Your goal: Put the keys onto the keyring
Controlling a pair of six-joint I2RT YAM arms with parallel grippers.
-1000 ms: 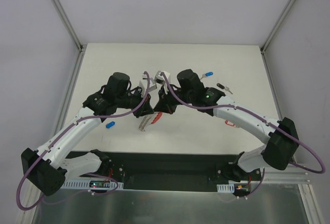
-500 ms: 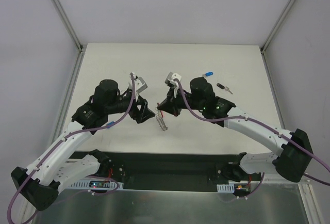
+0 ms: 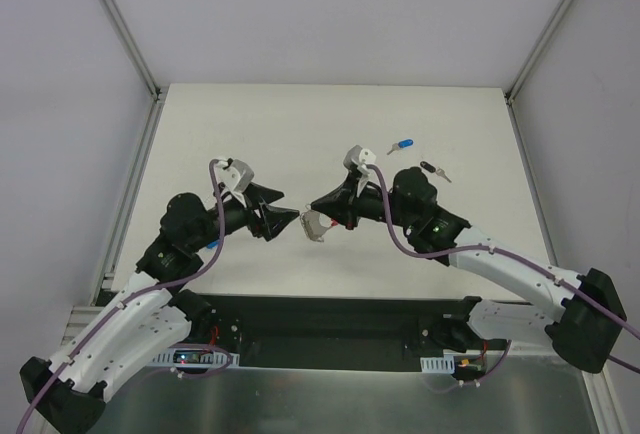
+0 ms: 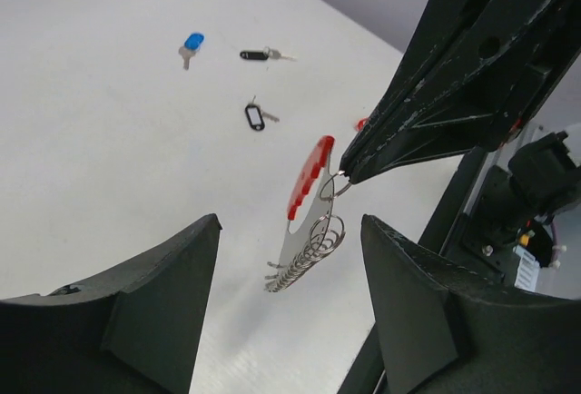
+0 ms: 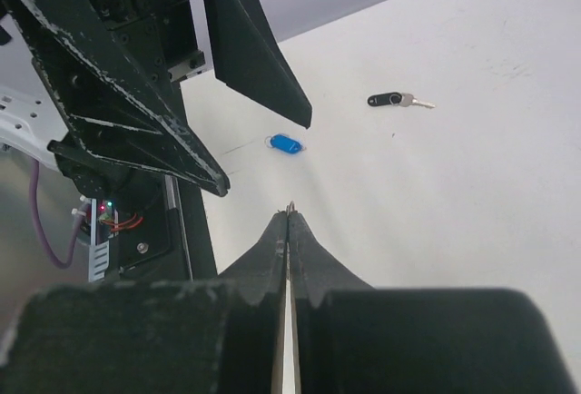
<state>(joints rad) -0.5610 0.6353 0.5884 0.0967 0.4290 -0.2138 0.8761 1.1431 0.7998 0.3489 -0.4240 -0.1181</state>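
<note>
Top external: R gripper (image 3: 314, 208) is pinched tight, fingertips together, w/ the keyring (image 3: 315, 226) hanging from its tip. That puts the ring mid-table, between the two arms, above the table (image 3: 250, 124). L gripper (image 3: 288, 207) faces it from just beside, jaws spread apart, gripping nothing and not touching the ring.

Left wrist view: keyring dangles clear of the surface, pinched at its upper end by the R fingertips. Its red curved segment (image 4: 309, 176) points up, and a bunch of silver links (image 4: 309, 249) is stacked at the low end. Can't tell if any key is threaded on it.

Keys lie loose on the table:
- blue-headed key (image 3: 403, 144) and black-headed key (image 3: 434, 169) sit far right, near each other, well apart from the ring
- black-tagged key (image 4: 254, 117) lies nearer the ring
- blue-tagged key (image 5: 287, 144) is on the L side, partly under the L arm in the top view
</note>
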